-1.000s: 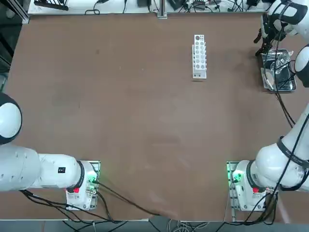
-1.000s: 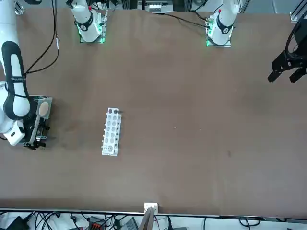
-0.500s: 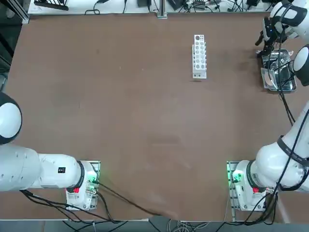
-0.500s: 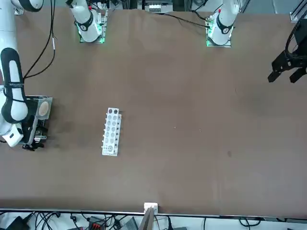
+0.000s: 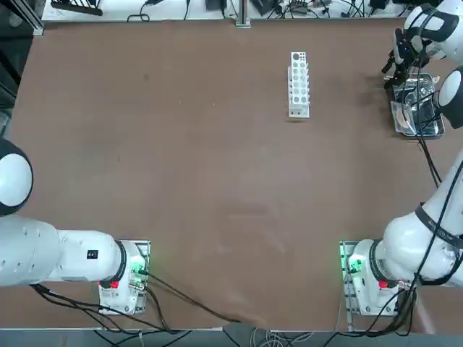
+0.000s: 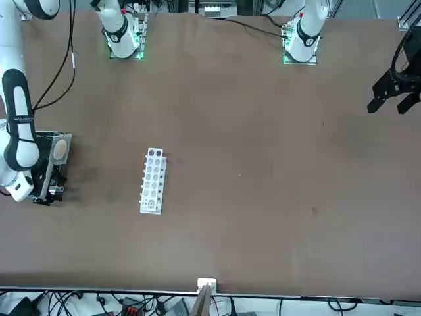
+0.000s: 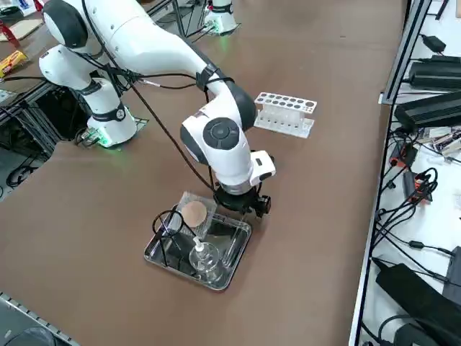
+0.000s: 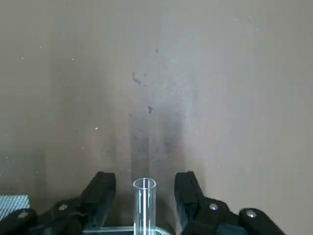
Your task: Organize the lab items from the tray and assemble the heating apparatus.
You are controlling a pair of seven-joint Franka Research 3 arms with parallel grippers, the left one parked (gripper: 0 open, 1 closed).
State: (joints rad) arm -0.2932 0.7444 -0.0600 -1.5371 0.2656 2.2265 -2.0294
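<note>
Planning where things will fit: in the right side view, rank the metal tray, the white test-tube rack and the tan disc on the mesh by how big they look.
1. Metal tray, largest.
2. White test-tube rack, though it sits farther from the camera, so the gap may be exaggerated.
3. Tan disc, clearly smallest.

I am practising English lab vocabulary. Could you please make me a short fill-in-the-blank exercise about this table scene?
1. The right hand hovers at one end of the metal ____.
2. A clear glass tube stands between its two ____.
3. The white test-tube rack holds ____ tubes.

Missing words: tray; fingers; no
</note>
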